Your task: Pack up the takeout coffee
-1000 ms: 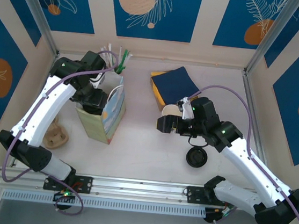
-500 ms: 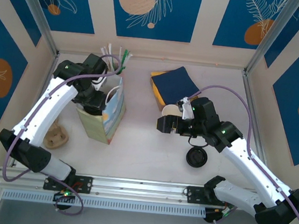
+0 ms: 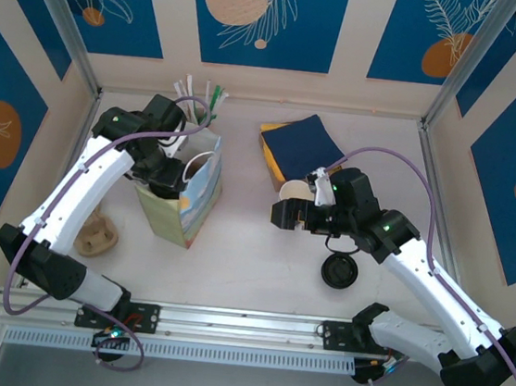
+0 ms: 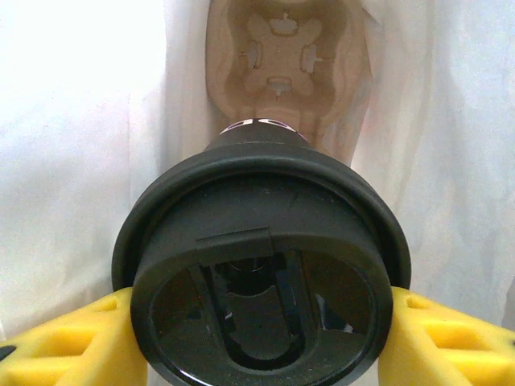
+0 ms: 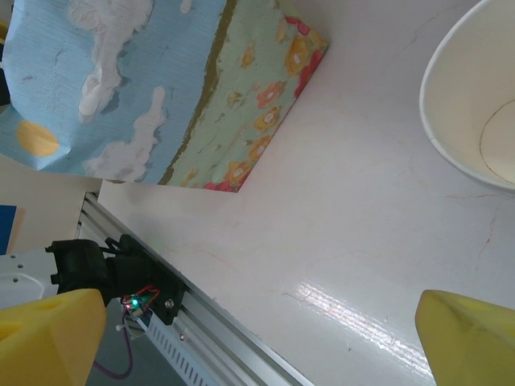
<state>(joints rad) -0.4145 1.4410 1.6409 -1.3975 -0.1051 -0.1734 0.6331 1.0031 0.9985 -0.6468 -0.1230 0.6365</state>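
The takeout coffee point(image 4: 261, 241) shows its round black lid from above, gripped at both sides by my left gripper's point(image 4: 261, 342) yellow fingers point(image 4: 68, 338). It hangs inside the white interior of the paper bag point(image 3: 187, 205), above a cardboard cup carrier point(image 4: 282, 72) lying on the bag's bottom. In the top view my left gripper point(image 3: 171, 176) reaches down into the bag's open mouth. My right gripper point(image 3: 284, 213) hovers open over bare table, beside the lidless paper cup point(image 3: 291, 191).
A loose black lid point(image 3: 339, 271) lies near the right arm. A second cardboard carrier point(image 3: 97, 233) sits left of the bag. Navy napkins point(image 3: 300, 147) lie at the back, and straws point(image 3: 199, 93) stand behind the bag. The right wrist view shows the bag's flowered side point(image 5: 145, 88) and the cup rim point(image 5: 475, 121).
My left arm has shifted slightly right over the bag, and the bag's top has leaned with it. The right arm has not moved.
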